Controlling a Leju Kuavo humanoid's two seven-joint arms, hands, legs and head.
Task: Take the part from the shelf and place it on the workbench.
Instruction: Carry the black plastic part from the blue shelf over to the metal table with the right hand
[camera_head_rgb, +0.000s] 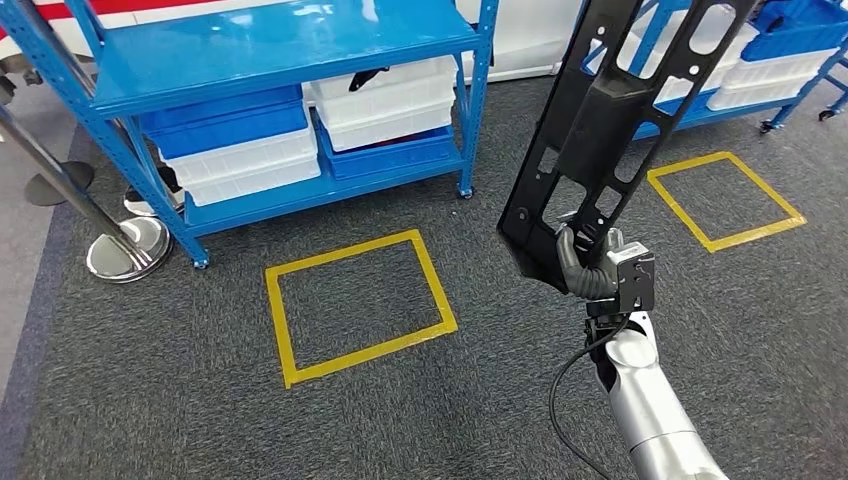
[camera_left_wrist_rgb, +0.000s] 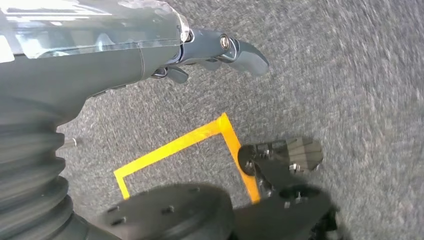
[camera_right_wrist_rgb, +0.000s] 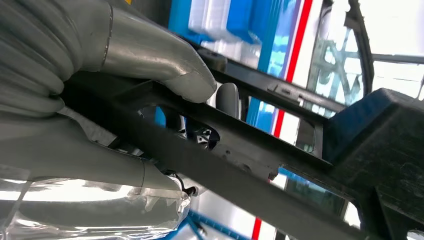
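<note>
Right hand (camera_head_rgb: 598, 262) grips the part (camera_head_rgb: 610, 110), a long black perforated frame, near its lower end. The part stands nearly upright, leaning away from the robot, its upper length running past the top of the head view. Right wrist view: thumb (camera_right_wrist_rgb: 150, 55) lies over one rail of the frame, other fingers (camera_right_wrist_rgb: 75, 160) wrapped beneath it. The grasp looks firm but sits far from the part's middle.

Left hand (camera_left_wrist_rgb: 210, 50) hangs low over the grey carpet (camera_head_rgb: 150, 400), holding nothing, fingers loosely apart.

The part is off the shelf (camera_head_rgb: 280, 60), carried in the air to the right of it. A yellow taped square (camera_head_rgb: 358, 305) lies on the floor ahead; a second taped square (camera_head_rgb: 725, 200) lies farther right, beside another rack with blue and white bins (camera_head_rgb: 400, 105). No work surface is visible yet.

Risks, as I judge them:
- Long lever above a low grip: the part may pivot in the fingers during walking or turning, and slip or swing.
- The top end is out of sight; it could strike the shelf post (camera_head_rgb: 480, 90) or the far rack when the body turns.
- One-handed carry: any jolt loads the right hand alone.
- A stanchion base (camera_head_rgb: 125, 250) stands left of the shelf, a trip point if the route swings that way.
</note>
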